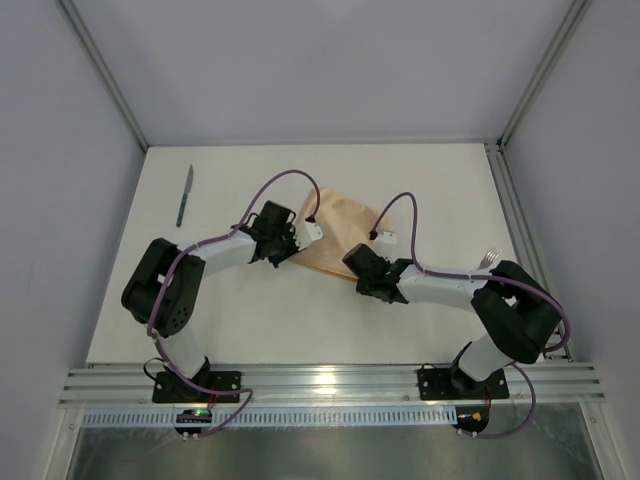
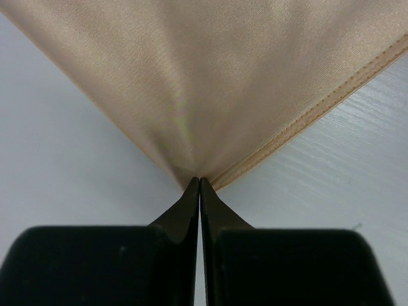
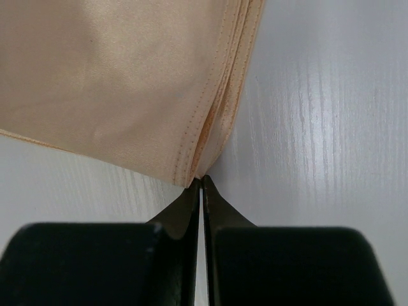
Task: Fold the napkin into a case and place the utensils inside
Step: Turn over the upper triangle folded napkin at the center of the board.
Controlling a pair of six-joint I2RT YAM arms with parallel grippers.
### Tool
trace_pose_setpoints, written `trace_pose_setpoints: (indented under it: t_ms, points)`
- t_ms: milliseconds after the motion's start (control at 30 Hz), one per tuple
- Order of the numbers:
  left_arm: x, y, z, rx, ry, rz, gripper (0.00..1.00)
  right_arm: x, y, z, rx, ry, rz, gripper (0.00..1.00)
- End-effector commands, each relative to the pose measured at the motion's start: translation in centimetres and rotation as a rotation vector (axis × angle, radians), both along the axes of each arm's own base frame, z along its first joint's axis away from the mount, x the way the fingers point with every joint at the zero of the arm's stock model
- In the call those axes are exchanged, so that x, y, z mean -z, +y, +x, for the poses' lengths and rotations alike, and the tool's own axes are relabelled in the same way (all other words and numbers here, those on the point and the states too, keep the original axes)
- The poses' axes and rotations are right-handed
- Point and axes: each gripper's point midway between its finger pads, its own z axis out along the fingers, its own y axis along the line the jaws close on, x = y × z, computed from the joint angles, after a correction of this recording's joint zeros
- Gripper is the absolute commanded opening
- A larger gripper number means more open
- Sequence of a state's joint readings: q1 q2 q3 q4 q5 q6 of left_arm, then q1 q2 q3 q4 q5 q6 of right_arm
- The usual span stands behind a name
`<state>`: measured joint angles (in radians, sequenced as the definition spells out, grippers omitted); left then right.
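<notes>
Right arm [image 1: 440,285] over napkin [image 1: 335,235] and fork [image 1: 489,258]

The white table [image 1: 300,320] has a faint wood grain on its surface. Near its middle lies the peach-orange napkin [image 1: 335,240], flat, with one corner toward the near side and several layers of cloth at one edge. A knife [image 1: 185,195] with a teal handle lies far left, well apart from it. A fork [image 1: 489,259] lies near the right edge, mostly hidden
</notes>
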<state>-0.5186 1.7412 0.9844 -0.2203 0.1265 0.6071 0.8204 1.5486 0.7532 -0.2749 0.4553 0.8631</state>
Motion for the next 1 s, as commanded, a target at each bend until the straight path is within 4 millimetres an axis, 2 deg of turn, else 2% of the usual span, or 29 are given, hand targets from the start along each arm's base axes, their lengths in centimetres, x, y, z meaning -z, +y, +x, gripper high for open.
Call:
trace_pose_setpoints:
  t_ms: [0, 200, 333, 400, 567, 633, 767, 800, 867, 900, 933, 967]
  points:
    - [-1.6, 0.5, 1.2, -0.008, -0.075, 0.005, 0.0, 0.1, -0.9, -0.2, 0.0, -0.003, -0.022, 0.04]
    - [-1.3, 0.7, 1.4, -0.014, -0.073, 0.021, 0.0, 0.0, -0.8, -0.1, -0.013, -0.005, -0.022, 0.04]
    - [-0.5, 0.7, 0.4, 0.012, -0.033, 0.021, 0.0, -0.3, -0.1, 0.0, -0.087, -0.007, -0.024, 0.04]
    - [-0.6, 0.5, 0.2, 0.016, -0.024, 0.007, 0.0, -0.5, -0.1, -0.3, -0.116, 0.003, -0.036, 0.12]
    - [-0.8, 0.2, 0.0, 0.013, -0.013, -0.01, 0.0, -3.2, 0.0, -1.3, -0.254, -0.036, -0.012, 0.26]
    - [-0.8, 0.2, -0.1, 0.011, -0.006, -0.012, 0.0, -4.9, 0.2, -1.7, -0.307, -0.062, 0.015, 0.31]
    - [-1.0, 0.0, -0.3, 0.008, 0.0, -0.026, 0.0, -8.2, 1.4, -2.1, -0.431, -0.123, 0.061, 0.34]
    - [-1.0, 0.0, -0.3, 0.007, -0.001, -0.027, 0.0, -9.2, 1.7, -1.6, -0.43, -0.15, 0.077, 0.34]
    - [-1.1, 0.0, -0.3, 0.005, 0.0, -0.03, 0.0, -10.8, 2.8, -0.3, -0.421, -0.202, 0.12, 0.25]
    - [-1.1, 0.0, -0.3, 0.005, 0.001, -0.029, 0.0, -11.0, 3.0, 0.5, -0.41, -0.202, 0.142, 0.16]
    - [-1.1, 0.0, -0.3, 0.005, 0.004, -0.03, 0.0, -11.4, 3.4, 1.4, -0.393, -0.219, 0.164, 0.11]
    - [-1.1, 0.0, -0.4, 0.004, 0.006, -0.03, 0.0, -10.4, 3.5, 2.1, -0.377, -0.195, 0.161, 0.07]
